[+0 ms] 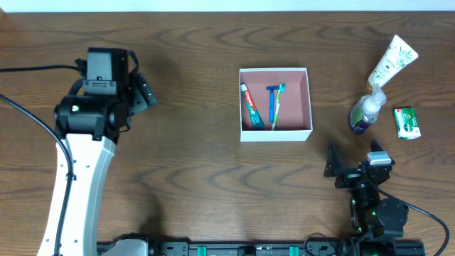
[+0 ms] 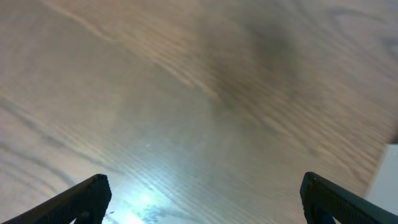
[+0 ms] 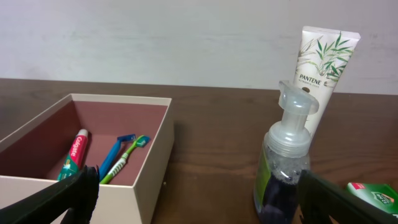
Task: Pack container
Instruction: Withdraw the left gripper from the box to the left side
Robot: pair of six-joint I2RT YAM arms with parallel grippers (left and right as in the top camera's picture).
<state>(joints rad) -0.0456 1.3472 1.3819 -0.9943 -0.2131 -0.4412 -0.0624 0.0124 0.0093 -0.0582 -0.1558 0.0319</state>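
The container [image 1: 310, 103] is a square white-walled box with a pink-brown inside, at the table's middle. In it lie a toothpaste tube [image 1: 252, 107], a blue razor [image 1: 271, 104] and a green toothbrush [image 1: 279, 99]. It also shows in the right wrist view [image 3: 148, 155]. My left gripper [image 1: 146, 94] is open and empty at the far left, over bare wood [image 2: 199, 199]. My right gripper [image 1: 350, 165] is open and empty near the front edge, below the pump bottle [image 1: 363, 114], which stands just ahead of it in the right wrist view [image 3: 283, 168].
A white tube [image 1: 392, 60] stands at the far right, touching the pump bottle's top. A green soap packet [image 1: 407, 122] lies to the right of the bottle. A white wall runs behind the table in the right wrist view.
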